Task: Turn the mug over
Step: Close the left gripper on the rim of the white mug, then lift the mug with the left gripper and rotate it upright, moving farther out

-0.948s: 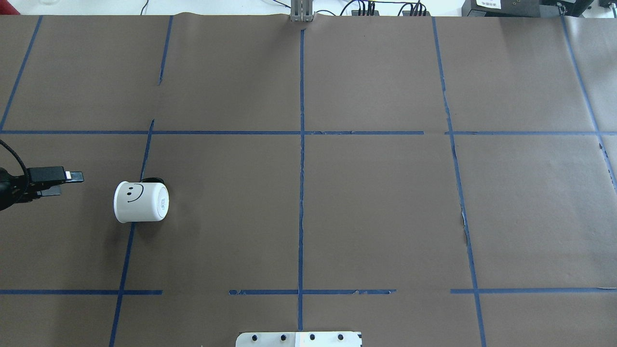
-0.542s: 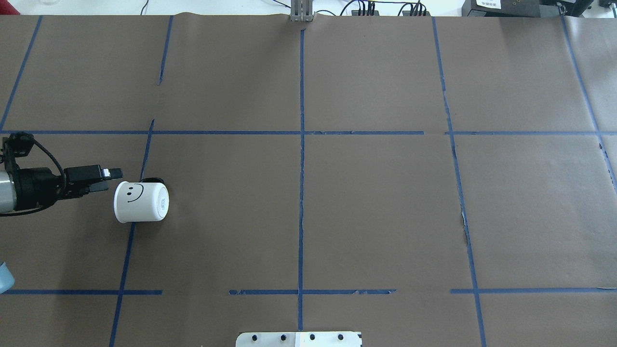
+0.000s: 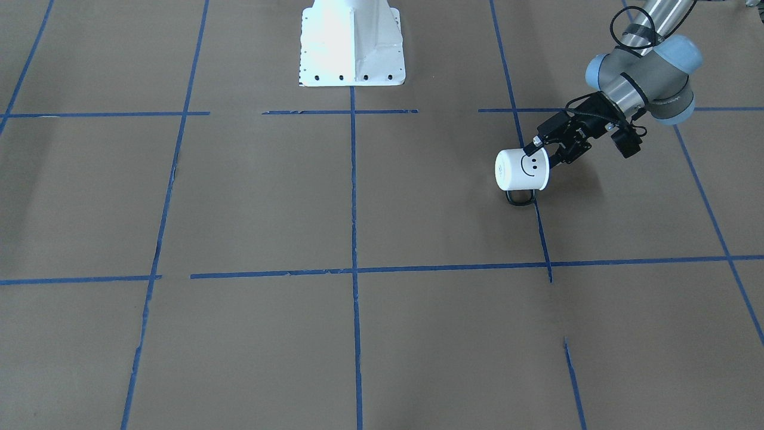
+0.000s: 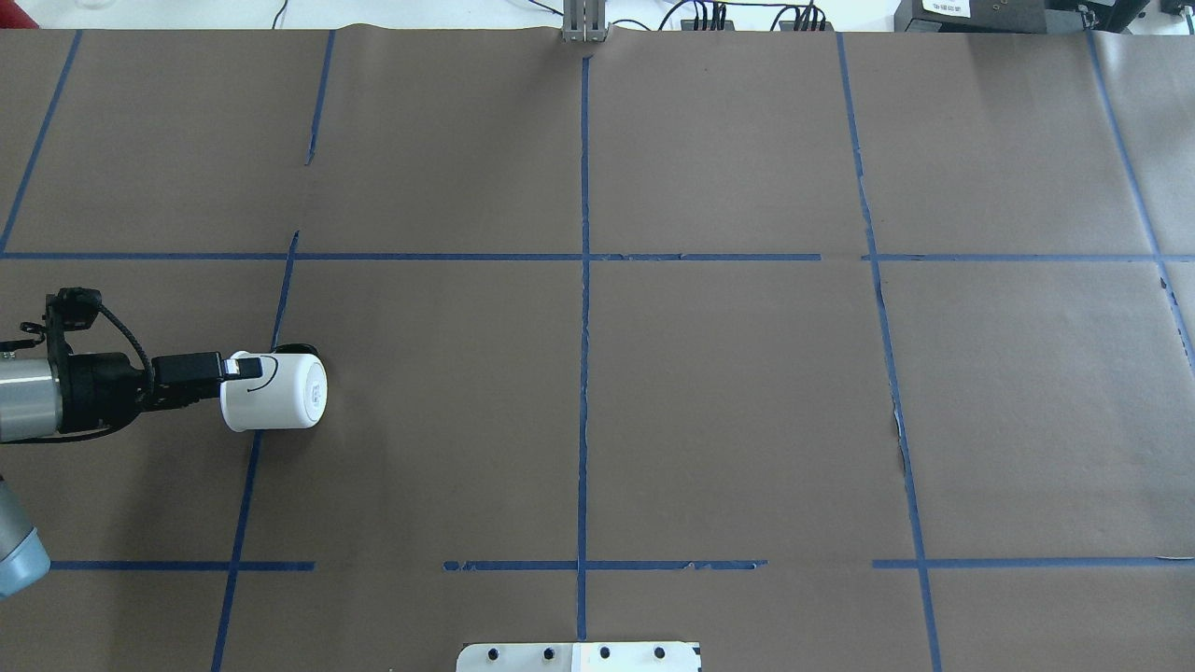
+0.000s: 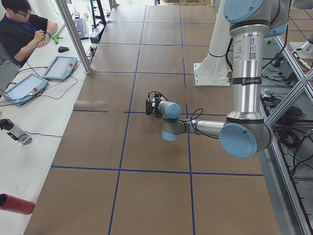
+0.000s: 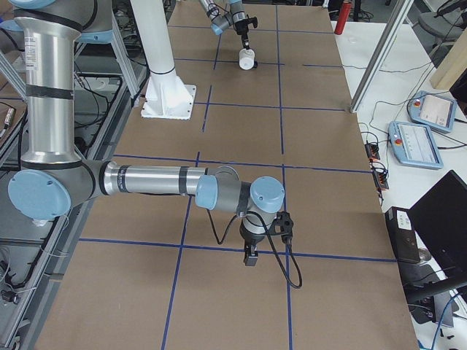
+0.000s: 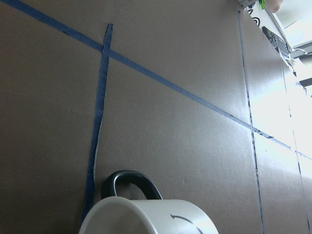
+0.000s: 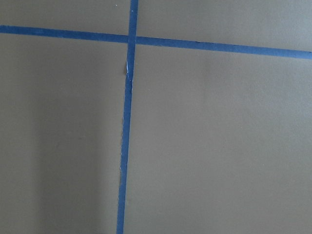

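In the overhead view, the left arm (image 4: 33, 399) is being shown stretched in from the 9 o'clock edge, slanting down toward the table (image 4: 709, 401). The left gripper (image 4: 240, 373) is being held with its fingers spread apart, at 9 o'clock of the mug (image 4: 280, 397). One finger (image 4: 248, 367) is being laid over the mug's upper wall just past the rim, and part of the smiley face (image 4: 269, 371) is being covered by it. The other finger is not being shown clearly. Whether the enamel is being touched cannot be told.

The mug is being shown lying on its side on the brown paper, in the table's left half, across a blue tape line (image 4: 241, 509). Its open mouth is being turned to 9 o'clock and its base to 3 o'clock. The black handle (image 4: 301, 352) is being shown at 12 o'clock, low against the paper.

In the right-side view, the right gripper (image 6: 250, 255) is being shown pointed down over the paper beside a tape crossing, well apart from the mug. Whether its fingers are spread or pressed together cannot be told.
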Available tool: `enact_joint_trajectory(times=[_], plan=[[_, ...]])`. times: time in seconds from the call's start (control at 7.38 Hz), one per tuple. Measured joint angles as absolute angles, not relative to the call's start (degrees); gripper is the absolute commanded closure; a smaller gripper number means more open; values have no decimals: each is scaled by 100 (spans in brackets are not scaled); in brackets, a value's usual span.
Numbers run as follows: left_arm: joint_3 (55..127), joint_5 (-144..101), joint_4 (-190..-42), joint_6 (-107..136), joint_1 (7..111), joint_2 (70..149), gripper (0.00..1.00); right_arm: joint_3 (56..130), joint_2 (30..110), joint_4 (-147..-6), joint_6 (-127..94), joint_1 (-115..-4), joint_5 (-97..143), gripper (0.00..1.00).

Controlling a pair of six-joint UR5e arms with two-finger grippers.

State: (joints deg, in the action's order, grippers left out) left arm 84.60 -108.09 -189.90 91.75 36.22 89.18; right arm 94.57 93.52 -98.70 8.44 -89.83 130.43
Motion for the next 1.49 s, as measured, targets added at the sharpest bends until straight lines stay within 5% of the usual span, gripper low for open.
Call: enact_joint_trajectory(times=[0.27, 0.41, 1.49], plan=[[8457, -10896, -19178, 9176, 3583, 9021, 74, 9457, 9351, -9870, 844, -8983, 13043, 0], [8456, -11065, -19237, 9182, 3582, 9072, 97, 9457, 9351, -9870, 844, -8983, 13043, 0], [8683, -12496, -18210, 9925, 3941, 10148, 100, 9457, 9352, -9870, 844, -8985, 13043, 0]])
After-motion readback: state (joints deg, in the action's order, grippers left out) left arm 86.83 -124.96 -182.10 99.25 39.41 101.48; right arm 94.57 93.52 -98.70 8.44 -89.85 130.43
